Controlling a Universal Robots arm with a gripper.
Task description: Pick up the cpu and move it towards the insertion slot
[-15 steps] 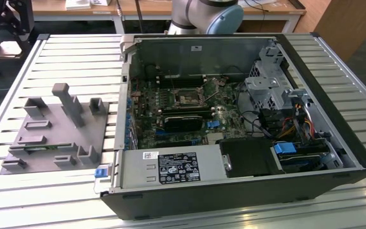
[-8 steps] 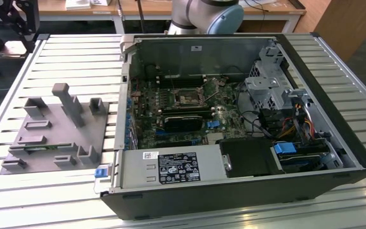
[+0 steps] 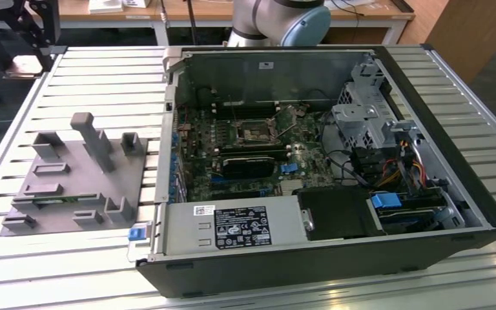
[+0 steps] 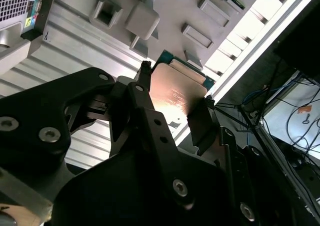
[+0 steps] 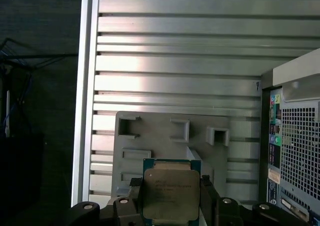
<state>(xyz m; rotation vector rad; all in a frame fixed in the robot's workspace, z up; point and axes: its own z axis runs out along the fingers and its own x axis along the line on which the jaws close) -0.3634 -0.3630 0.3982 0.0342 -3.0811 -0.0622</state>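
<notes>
A black gripper [image 4: 175, 93] pinches the cpu [image 5: 170, 193] by two opposite edges, one finger [image 5: 134, 188] pressed to each side, holding it in the air above a grey plastic fixture plate [image 5: 160, 131]. In the first wrist view the chip faces the camera, showing its pale metal lid inside a thin green rim; in the second wrist view the cpu [image 4: 175, 93] is seen from behind the fingers, its lid catching a warm glare. Beyond it in both wrist views lies the ribbed silver table [image 5: 175, 45] of long aluminium slats, with the perforated back of the computer case [image 5: 300, 136] just beside the fixture plate. In the exterior view the fixture plate [image 3: 75, 187] sits on the exterior view's left of the table, and the open computer case [image 3: 317, 168] on the right, apart from it. The insertion slot [image 3: 255, 131], a square silvery frame with a dark centre, lies in the far half of the green motherboard [image 3: 230, 148]. Past the table's far edge stand the arm's grey and blue base [image 3: 283, 19] and wooden desks [image 3: 196, 10].
</notes>
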